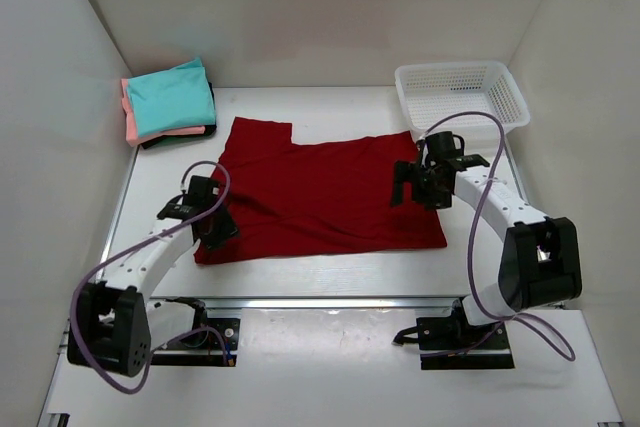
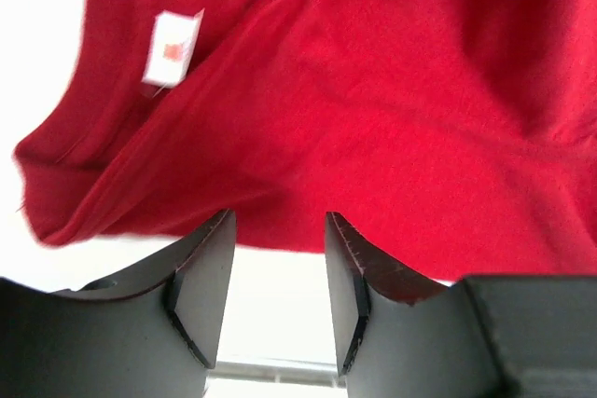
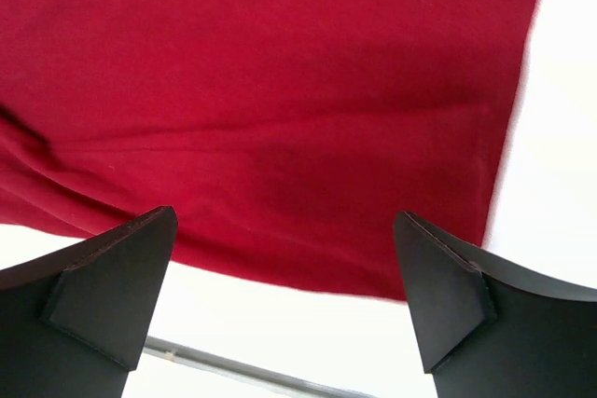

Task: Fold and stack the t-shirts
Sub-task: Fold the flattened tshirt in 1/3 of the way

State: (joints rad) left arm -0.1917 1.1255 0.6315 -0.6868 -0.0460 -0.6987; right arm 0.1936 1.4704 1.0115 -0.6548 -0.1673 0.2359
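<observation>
From the top, the red shirt lies flat in the middle of the desk, ready for folding, with the folded shirts stacked at 10 o'clock; the left wrist view shows the left gripper narrow and empty by the shirt's near edge; the right wrist view shows the right gripper wide and empty.

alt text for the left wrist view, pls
Dark red t-shirt fills most of the frame, a white label at upper left. The left gripper is open at the bottom, empty, with white table below the shirt's edge.
</observation>
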